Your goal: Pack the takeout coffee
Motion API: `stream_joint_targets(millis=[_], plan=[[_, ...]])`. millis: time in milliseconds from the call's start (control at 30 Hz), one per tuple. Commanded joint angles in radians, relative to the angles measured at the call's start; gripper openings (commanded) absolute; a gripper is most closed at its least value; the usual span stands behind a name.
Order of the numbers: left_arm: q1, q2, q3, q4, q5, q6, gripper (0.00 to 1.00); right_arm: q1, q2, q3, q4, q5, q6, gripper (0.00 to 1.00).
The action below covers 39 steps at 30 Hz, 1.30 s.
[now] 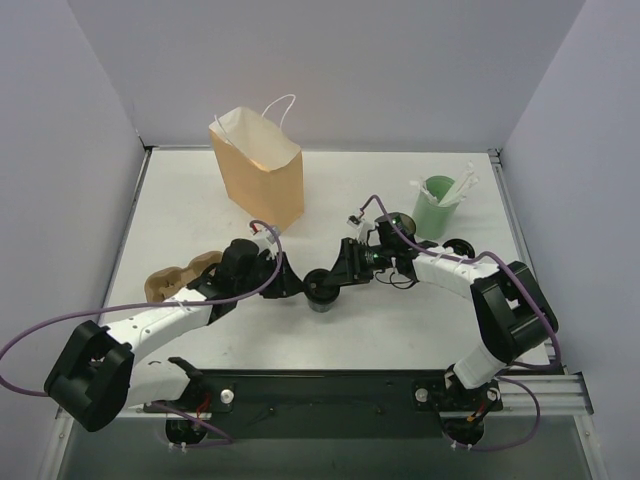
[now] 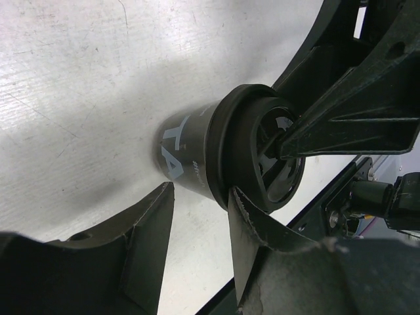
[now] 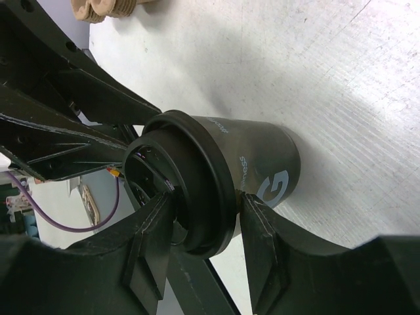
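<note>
The takeout coffee (image 1: 322, 292) is a short dark cup with a black lid, standing on the table between my two grippers. My right gripper (image 1: 337, 278) is shut on its lid rim. In the right wrist view (image 3: 207, 203) one finger sits in the lid's recess and the other presses the cup wall (image 3: 262, 157) just under the rim. My left gripper (image 1: 297, 284) is open on the cup's left. In the left wrist view (image 2: 200, 197) the gap between its fingers is empty and one fingertip (image 2: 246, 213) touches the lid edge of the cup (image 2: 190, 154).
The tan paper bag (image 1: 262, 170) stands open at the back, left of centre. A pale green cup with white sticks (image 1: 435, 205) is at the back right. The brown pulp tray (image 1: 180, 275) lies by my left arm and also shows in the right wrist view (image 3: 105, 8).
</note>
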Motion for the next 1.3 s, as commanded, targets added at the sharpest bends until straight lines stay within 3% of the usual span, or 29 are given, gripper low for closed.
stream_joint_targets(millis=[0,433,567,733,867,1000,1100,1267], plan=[[0.002,0.031,-0.038,0.052,-0.029,-0.023,0.46,-0.009,0.044,-0.054,-0.008,0.031,-0.029,0.37],[-0.007,0.126,-0.185,-0.02,-0.225,-0.135,0.38,-0.023,0.096,-0.105,0.03,0.04,-0.03,0.34],[-0.076,0.175,-0.199,-0.097,-0.346,-0.172,0.37,-0.023,0.094,-0.117,0.022,0.057,-0.049,0.33],[-0.156,0.224,-0.23,-0.064,-0.38,-0.236,0.37,-0.015,0.094,-0.105,0.001,0.064,-0.072,0.33],[-0.171,0.194,-0.231,-0.046,-0.296,-0.258,0.38,0.003,0.094,-0.065,-0.063,0.073,-0.111,0.33],[-0.163,0.01,-0.153,-0.128,-0.225,-0.226,0.43,0.008,0.094,-0.033,-0.132,0.069,-0.154,0.33],[-0.131,-0.112,-0.036,-0.253,-0.199,-0.166,0.5,0.009,0.107,0.002,-0.184,0.049,-0.179,0.33],[-0.006,-0.118,0.052,-0.339,-0.115,-0.06,0.53,0.014,0.144,0.065,-0.246,-0.003,-0.216,0.33]])
